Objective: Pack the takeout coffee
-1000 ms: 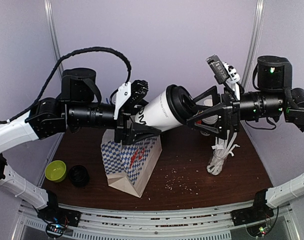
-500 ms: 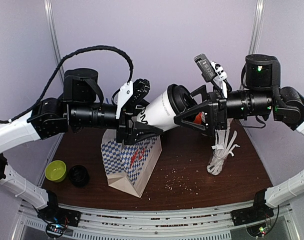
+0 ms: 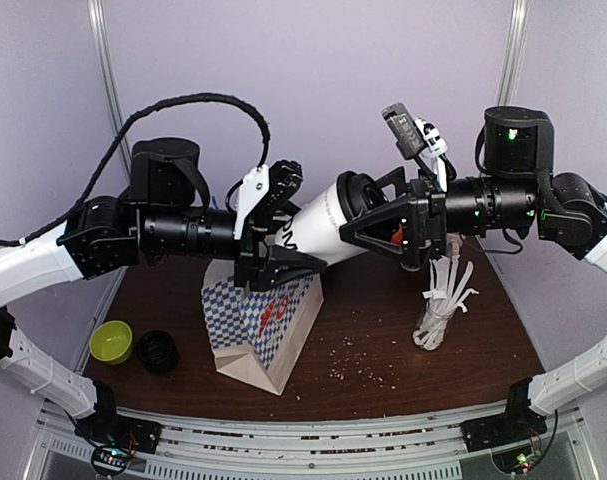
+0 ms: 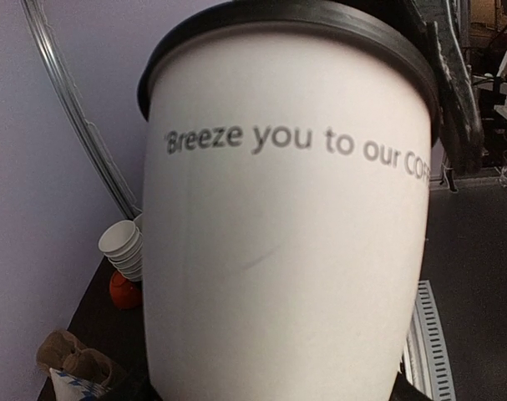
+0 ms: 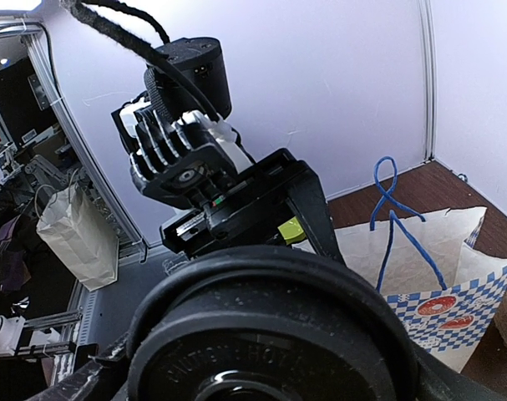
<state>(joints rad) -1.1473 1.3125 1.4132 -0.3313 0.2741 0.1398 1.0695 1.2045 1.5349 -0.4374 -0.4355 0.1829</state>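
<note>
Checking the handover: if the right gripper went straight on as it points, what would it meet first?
The black lid of the cup in the left gripper, probably almost at once.

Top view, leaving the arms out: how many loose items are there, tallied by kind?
white coffee cup with black lid: 1
blue-and-white checked paper bag: 1
glass of white wrapped straws: 1
small green round cup: 1
small black round object: 1
Total: 5
</note>
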